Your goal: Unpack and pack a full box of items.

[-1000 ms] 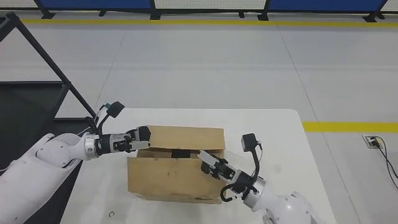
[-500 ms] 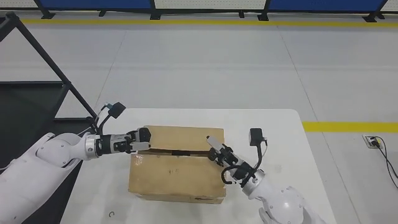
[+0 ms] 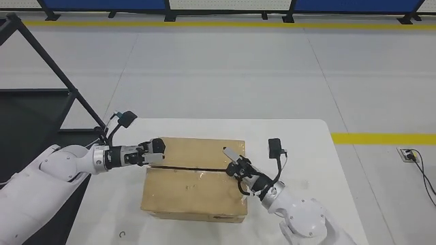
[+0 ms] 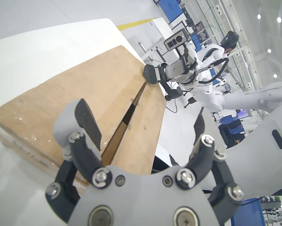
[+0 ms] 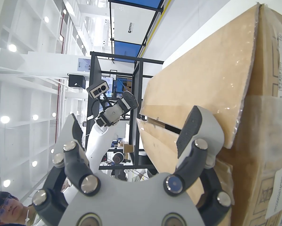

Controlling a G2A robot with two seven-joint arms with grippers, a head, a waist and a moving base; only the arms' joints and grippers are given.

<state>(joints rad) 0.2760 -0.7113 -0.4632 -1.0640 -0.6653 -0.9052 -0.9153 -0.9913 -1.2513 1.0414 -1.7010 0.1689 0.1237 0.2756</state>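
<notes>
Top view: the box (image 3: 194, 180) is sitting on the table (image 3: 300, 143) with its flaps nearly shut. The left gripper (image 3: 157, 155) and right gripper (image 3: 233, 160) are flanking the seam's two ends, probably pressing the flaps down.
Left wrist view: the left gripper is spreading wide, empty, over the box's end.
Right wrist view: the right gripper is gaping likewise, one finger (image 5: 190, 128) against the box's flap.

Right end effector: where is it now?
Top view: the right end effector is at the right end of the cardboard box, at the seam between its flaps.
</notes>
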